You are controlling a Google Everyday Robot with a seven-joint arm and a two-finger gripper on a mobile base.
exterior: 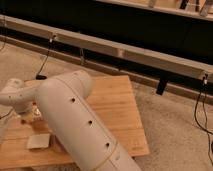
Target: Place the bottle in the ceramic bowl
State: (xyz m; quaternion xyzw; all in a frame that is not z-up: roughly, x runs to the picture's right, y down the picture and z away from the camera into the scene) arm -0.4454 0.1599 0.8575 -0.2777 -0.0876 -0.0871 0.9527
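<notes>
Nearest us, the fat white rounded arm link (75, 120) fills the lower centre of the frame and hides a lot. Just left of it, at lower left, lies the flat grey-beige rectangular sponge (39, 141). Between sponge and arm we get only a dark sliver of what we take for the round dark purple glossy ceramic bowl (56, 145); the rest is hidden.

Further up, at the left edge, the white two-finger gripper (25, 111) sits low over the light wooden table (115, 107), under the rounded white wrist (15, 92). We cannot tell whether the gripper is open or closed. The small clear plastic bottle with cream label (33, 115) looks to be the pale blob right at the gripper, above the sponge in the frame; whether it is held is unclear.

Beyond the table are a grey carpet floor (170, 115), black cables (45, 60) and a pale rail (125, 50) along the dark wall.

Our read: the step is securing the bottle and carrying it to the bowl, since the bottle is not in the bowl. To do it well:
- grip across the bottle's middle so it can't roll or slip
- lift it clear of the sponge
- move down-frame and right
- centre it over the bowl opening
- lower it inside the rim before letting go, no dropping
</notes>
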